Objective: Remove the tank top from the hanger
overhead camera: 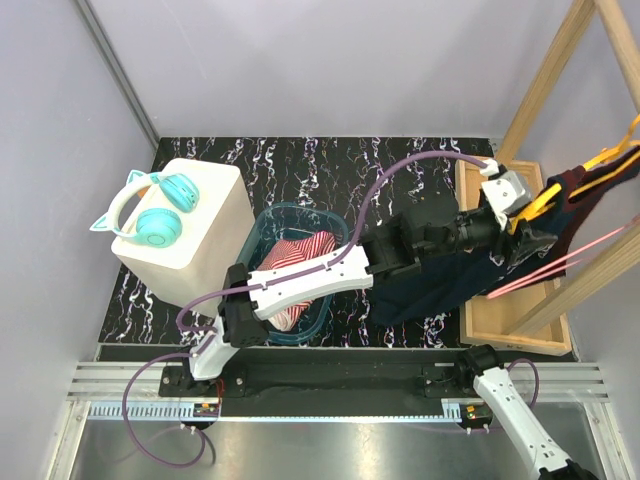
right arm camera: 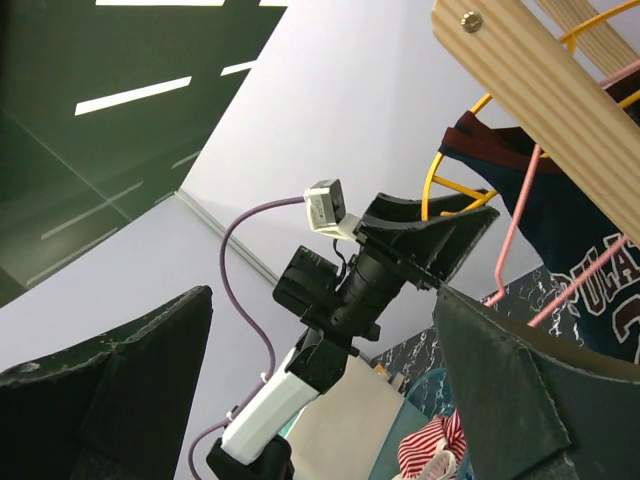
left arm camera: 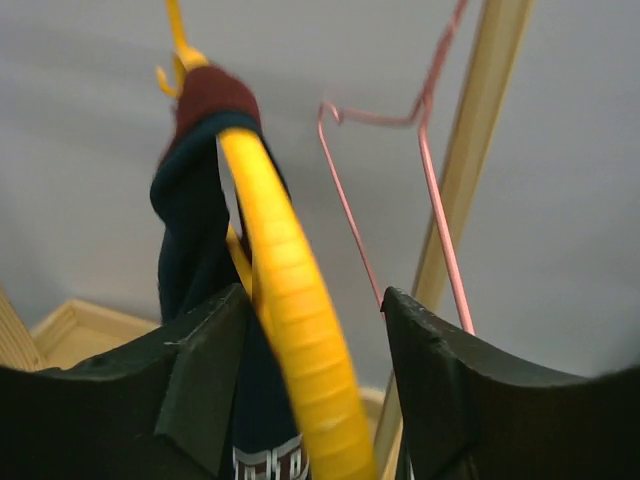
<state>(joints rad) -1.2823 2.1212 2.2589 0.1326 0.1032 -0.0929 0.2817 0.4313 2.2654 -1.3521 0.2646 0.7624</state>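
Observation:
A navy tank top [overhead camera: 440,282] with maroon trim hangs on a yellow hanger [overhead camera: 612,160] from the wooden rack at the right. My left gripper [overhead camera: 532,212] reaches across to the hanger. In the left wrist view the yellow hanger arm [left arm camera: 295,300] runs between the open left gripper [left arm camera: 315,335] fingers [left arm camera: 200,370], with the tank top's strap [left arm camera: 195,200] beside it. The hanger is not clamped. My right gripper [right arm camera: 320,380] is open and empty, high up and pointing up; it sees the tank top [right arm camera: 570,230]. It is out of the top view.
A pink wire hanger [overhead camera: 560,262] hangs beside the yellow one, also seen in the left wrist view [left arm camera: 435,180]. The wooden rack [overhead camera: 545,75] stands on a tray base [overhead camera: 510,325]. A blue basin [overhead camera: 268,232] holds a red striped cloth. Teal headphones [overhead camera: 150,215] lie on a white box.

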